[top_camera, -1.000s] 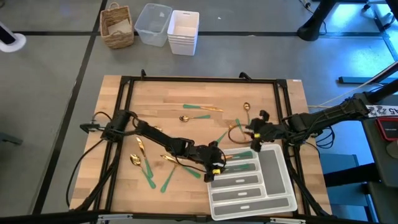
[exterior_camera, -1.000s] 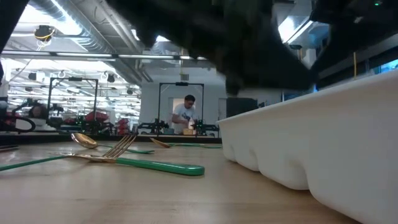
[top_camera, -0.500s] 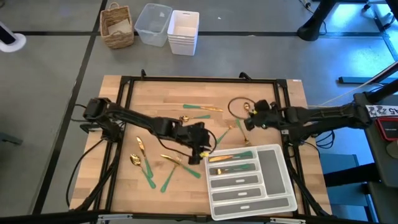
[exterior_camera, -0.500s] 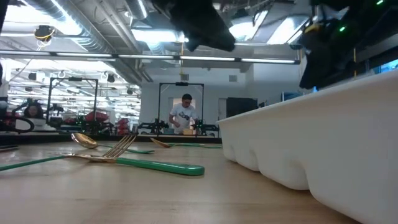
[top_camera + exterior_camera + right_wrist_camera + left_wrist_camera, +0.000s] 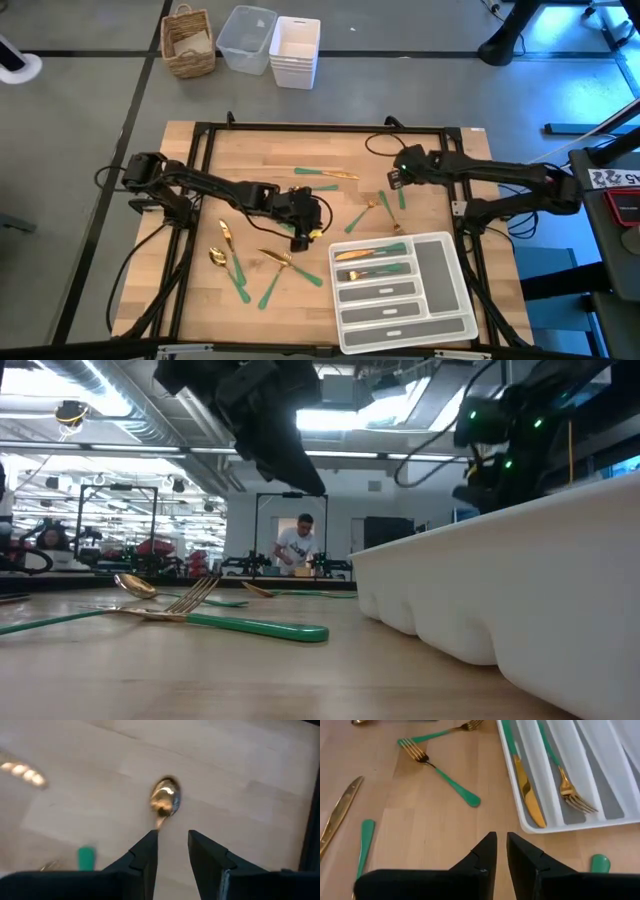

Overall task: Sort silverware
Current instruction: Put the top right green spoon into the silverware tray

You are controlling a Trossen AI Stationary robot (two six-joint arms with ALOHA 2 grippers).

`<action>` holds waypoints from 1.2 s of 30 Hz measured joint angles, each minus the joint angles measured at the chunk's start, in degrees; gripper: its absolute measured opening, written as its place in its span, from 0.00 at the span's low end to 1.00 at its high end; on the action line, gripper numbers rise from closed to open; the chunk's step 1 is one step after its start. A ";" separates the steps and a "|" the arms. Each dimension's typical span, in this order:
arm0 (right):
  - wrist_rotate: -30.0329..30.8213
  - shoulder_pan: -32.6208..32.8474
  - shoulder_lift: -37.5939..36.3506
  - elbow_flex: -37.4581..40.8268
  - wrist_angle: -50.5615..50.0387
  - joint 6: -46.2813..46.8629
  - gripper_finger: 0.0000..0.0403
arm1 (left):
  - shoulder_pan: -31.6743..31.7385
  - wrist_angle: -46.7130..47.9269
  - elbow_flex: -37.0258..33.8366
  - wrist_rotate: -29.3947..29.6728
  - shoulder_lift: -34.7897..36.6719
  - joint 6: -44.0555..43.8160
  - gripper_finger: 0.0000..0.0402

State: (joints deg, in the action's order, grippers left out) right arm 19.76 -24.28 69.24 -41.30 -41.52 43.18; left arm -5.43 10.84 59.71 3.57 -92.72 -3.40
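The silverware, gold heads on green handles, lies scattered on the wooden table (image 5: 260, 150): a group at the near left (image 5: 240, 265), some at the far middle (image 5: 325, 175), a few (image 5: 372, 208) near my right gripper. A knife (image 5: 525, 790) and a fork (image 5: 570, 790) lie in the white tray (image 5: 440, 300). My left gripper (image 5: 300, 235) hovers left of the tray, fingers (image 5: 487, 852) a narrow gap apart, nothing between them. My right gripper (image 5: 393, 178) hangs open, pointing down over a spoon (image 5: 165, 802) whose bowl lies just past its fingertips.
A black frame (image 5: 320, 128) rims the table. Beyond the far edge, on the floor, stand a wicker basket (image 5: 188, 42), a clear tub (image 5: 246, 38) and a white bin (image 5: 295, 50). In the low view a person (image 5: 298, 545) shows far back in the room.
My left gripper has drawn back from the tray's far left corner toward the table's left and risen. My right gripper has swung from the tray's far edge toward the table's far edge, turning as it went, and now points down over the spoon.
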 joint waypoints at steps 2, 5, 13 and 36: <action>-0.83 -1.97 2.28 0.00 1.12 -0.05 0.27 | 0.18 -0.10 -0.33 -0.05 0.03 0.78 0.09; -3.71 -3.93 5.77 0.00 4.12 -0.19 0.27 | 0.24 -0.43 -0.38 -0.11 0.03 1.24 0.10; -6.15 -4.63 13.32 0.00 7.31 -1.87 0.27 | 0.26 -0.97 -0.38 -1.78 0.03 5.46 0.10; -6.90 -4.56 21.74 -0.20 9.21 -5.92 0.03 | 0.24 -0.90 -0.38 -3.58 0.03 6.46 0.10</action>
State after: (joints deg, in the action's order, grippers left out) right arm 12.86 -28.84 90.98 -41.50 -32.32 37.26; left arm -5.19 9.93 59.33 -0.01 -92.68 3.06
